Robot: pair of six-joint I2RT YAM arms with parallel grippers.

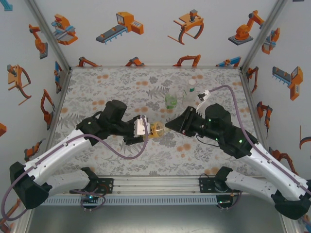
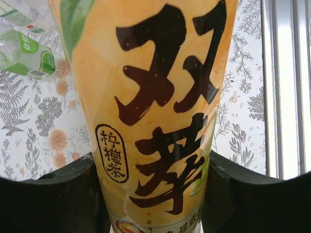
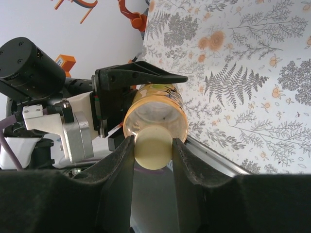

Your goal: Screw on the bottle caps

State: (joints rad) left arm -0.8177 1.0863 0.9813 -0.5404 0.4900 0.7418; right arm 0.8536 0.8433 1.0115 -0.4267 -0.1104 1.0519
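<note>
**Pincers clamped: left pincer (image 1: 142,127) on orange bottle (image 1: 156,130), right pincer (image 1: 171,126) on pale cap (image 3: 153,145)**

Top view: hold the orange bottle sideways over the middle of the floral table (image 1: 97,160), neck toward the right arm, meeting almost tip to tip. Farther back, right of centre, standing just beside each other: green-labelled bottle (image 1: 171,100) and clear bottle (image 1: 190,92).

Left wrist view: squeezes the orange bottle (image 2: 155,97) between two dark fingers (image 2: 48,194), one on each side, label with big dark characters facing the lens. At upper left, over the floral table, green-labelled bottle (image 2: 29,58).

Right wrist view: nips the pale cap across its rim between both fingers (image 3: 121,165), pressed in on either side, cap end-on against the orange bottle's mouth. Behind it, closed around the bottle's body above and below: left pincer (image 3: 136,107).
</note>
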